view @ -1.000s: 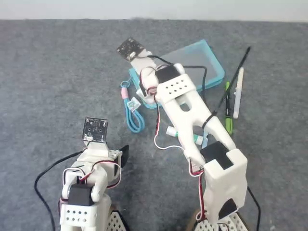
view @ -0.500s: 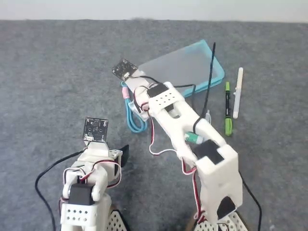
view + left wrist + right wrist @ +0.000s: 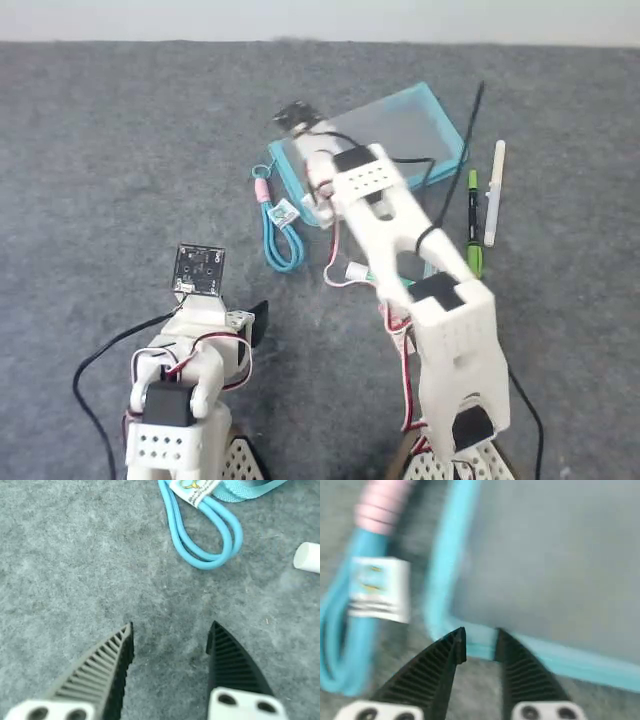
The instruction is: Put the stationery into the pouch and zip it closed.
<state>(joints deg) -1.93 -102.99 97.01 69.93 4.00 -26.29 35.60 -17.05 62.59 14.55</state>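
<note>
Over a corner of the pouch (image 3: 545, 555) hangs the right gripper (image 3: 479, 637), jaws narrowly apart, perhaps touching its teal edge; the left gripper (image 3: 170, 630) rests agape near the strap (image 3: 205, 540); pens (image 3: 473, 225) lie outside; seemingly the opening step; next calls for a firm pinch there.

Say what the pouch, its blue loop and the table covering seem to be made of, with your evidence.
The pouch: likely frosted soft plastic, matte and half see-through, turquoise edging perhaps fabric. The loop: probably rubbery or plastic cord, round and smooth. The table covering: grey felt or short carpet, by its fuzzy, mottled nap.
</note>
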